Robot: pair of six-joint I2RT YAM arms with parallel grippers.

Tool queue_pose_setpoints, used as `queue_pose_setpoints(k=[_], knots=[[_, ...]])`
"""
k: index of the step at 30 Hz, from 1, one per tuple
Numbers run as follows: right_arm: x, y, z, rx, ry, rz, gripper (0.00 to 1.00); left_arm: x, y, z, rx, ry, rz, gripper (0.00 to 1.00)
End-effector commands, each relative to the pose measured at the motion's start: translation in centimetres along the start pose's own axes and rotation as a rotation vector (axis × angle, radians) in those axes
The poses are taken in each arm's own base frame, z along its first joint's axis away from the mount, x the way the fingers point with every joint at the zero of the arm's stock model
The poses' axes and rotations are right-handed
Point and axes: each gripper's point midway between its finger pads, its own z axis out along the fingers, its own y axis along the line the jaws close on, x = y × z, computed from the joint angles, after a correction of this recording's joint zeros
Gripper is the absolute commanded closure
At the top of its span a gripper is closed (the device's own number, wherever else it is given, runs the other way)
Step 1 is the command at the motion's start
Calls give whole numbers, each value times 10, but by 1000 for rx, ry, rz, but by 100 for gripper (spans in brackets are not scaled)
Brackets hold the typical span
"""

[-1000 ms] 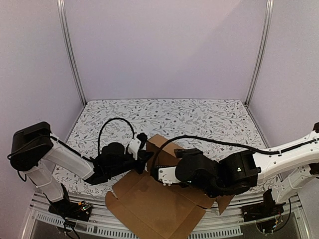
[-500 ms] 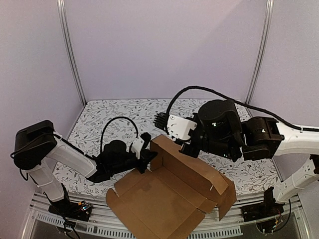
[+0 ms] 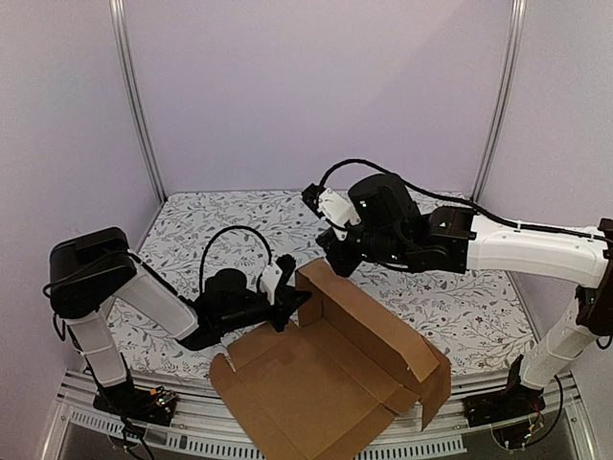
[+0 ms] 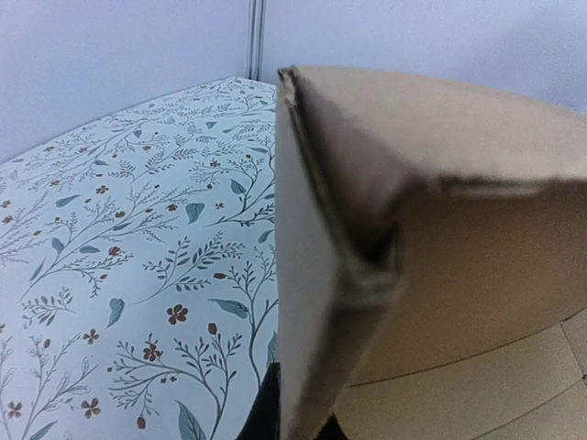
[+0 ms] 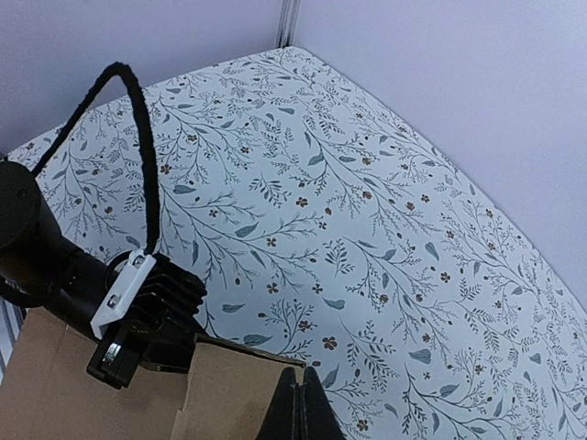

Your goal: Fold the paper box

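Left gripper (image 3: 290,305) pinches box (image 3: 326,379) end wall to prop it upright. Right gripper (image 3: 332,257) clenched empty above far corner, likely for pushing.

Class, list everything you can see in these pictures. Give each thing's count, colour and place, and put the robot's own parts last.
paper box: one, plain brown, near middle of the table, far wall raised, near panel flat.
tablecloth: one, white with a grey leaf print, covering the table.
walls: three, pale lilac, behind and beside the table.
posts: two, silver, upright at the back corners.
cables: two, black, one looping from each arm.
left arm: one, white and black, left of the box.
right arm: one, white and black, reaching in from the right.
left tool: one, black, shut on the box's left corner.
right tool: one, black, shut, holding nothing, above the box's far-left corner.
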Motion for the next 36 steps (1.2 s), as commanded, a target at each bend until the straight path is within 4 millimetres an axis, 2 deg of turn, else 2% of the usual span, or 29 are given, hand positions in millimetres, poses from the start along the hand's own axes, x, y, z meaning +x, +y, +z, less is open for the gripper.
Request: queue_pose_setpoints(k=[1,7,14,21,28,36], knots=[[-8,7,17,-49,-41,133,100,-1,0,3,23,-10,4,100],[4,20,37,-93,-17,174,100,3,0,6,25,14,3,100],[38,30,56,-110,51,210,100,3,-1,8,29,23,-3,100],[70,34,66,-108,112,231,100,5,1,11,20,36,-10,87],[82,35,66,-107,137,240,100,5,3,15,10,44,-11,74],[84,32,62,-94,134,243,100,11,8,20,-14,54,-6,68]])
